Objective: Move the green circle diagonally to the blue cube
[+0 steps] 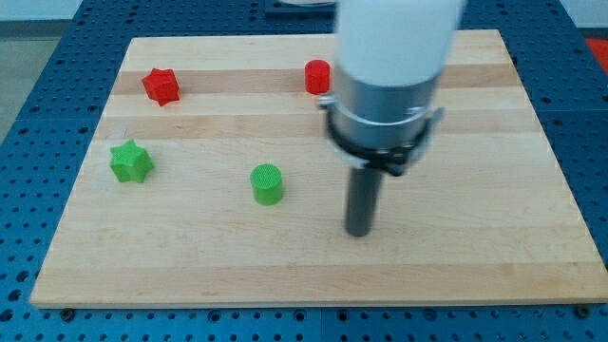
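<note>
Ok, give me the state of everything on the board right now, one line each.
my tip: down at the board, apart from every block, to the view's right of the green circle.
green circle: upright, untouched.
green star: lying flat, view's left.
red star: flat, upper left.
red cylinder: upright, beside the arm.
blue cube: not visible.

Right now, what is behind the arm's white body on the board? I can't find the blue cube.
Only the red cylinder shows, just left of the arm's left edge. No blue cube is visible; whatever lies behind the arm is covered. My tip rests right of the green circle.
</note>
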You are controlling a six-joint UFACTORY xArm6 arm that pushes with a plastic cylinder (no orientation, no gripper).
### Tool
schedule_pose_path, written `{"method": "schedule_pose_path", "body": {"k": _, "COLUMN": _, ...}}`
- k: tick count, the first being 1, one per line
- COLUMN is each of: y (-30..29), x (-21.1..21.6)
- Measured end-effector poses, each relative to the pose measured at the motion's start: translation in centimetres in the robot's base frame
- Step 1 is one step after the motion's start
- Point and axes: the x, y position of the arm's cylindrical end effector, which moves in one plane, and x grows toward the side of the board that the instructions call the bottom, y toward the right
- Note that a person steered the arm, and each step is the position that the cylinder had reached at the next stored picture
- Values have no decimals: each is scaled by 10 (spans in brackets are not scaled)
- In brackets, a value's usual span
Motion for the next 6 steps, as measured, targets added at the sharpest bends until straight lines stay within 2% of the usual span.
{"method": "schedule_pose_path", "body": {"k": 1, "y": -58, "x": 0}}
{"method": "schedule_pose_path", "body": {"k": 2, "y": -99, "x": -18}}
{"method": "schedule_pose_path", "body": {"k": 3, "y": -80, "x": -61}}
{"method": "schedule_pose_path", "body": {"k": 4, "y": -56, "x": -76}}
{"method": "schedule_pose_path", "body": {"k": 5, "y": -88, "x": -63}}
{"method": "schedule_pose_path", "body": {"k": 6, "y": -148, "x": -64}}
